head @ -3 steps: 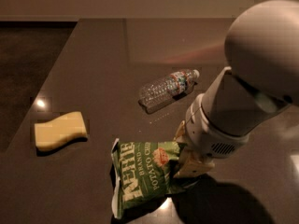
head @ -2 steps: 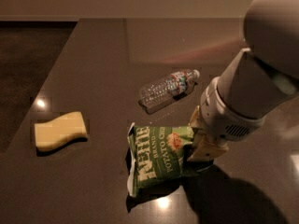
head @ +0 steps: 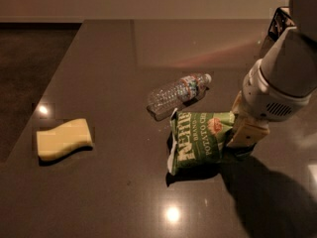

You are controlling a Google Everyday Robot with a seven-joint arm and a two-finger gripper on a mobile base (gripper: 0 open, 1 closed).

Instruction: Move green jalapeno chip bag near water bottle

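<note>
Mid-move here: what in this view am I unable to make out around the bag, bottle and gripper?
- Camera view: the right end of the green jalapeno chip bag is covered by the gripper holding it.
- Whether the bag's top corner touches the water bottle: they overlap in this view.
- Whether the bag rests on the table: its underside is in shadow.
- The arm: cut off by the right and top edges.

The gripper point(head: 241, 142), at middle right of the frame, pinches and hides the right end of the green jalapeno chip bag point(head: 198, 140), its white arm point(head: 285, 78) runs off the right edge, and the label on the water bottle point(head: 176, 94) is too small to read.
</note>
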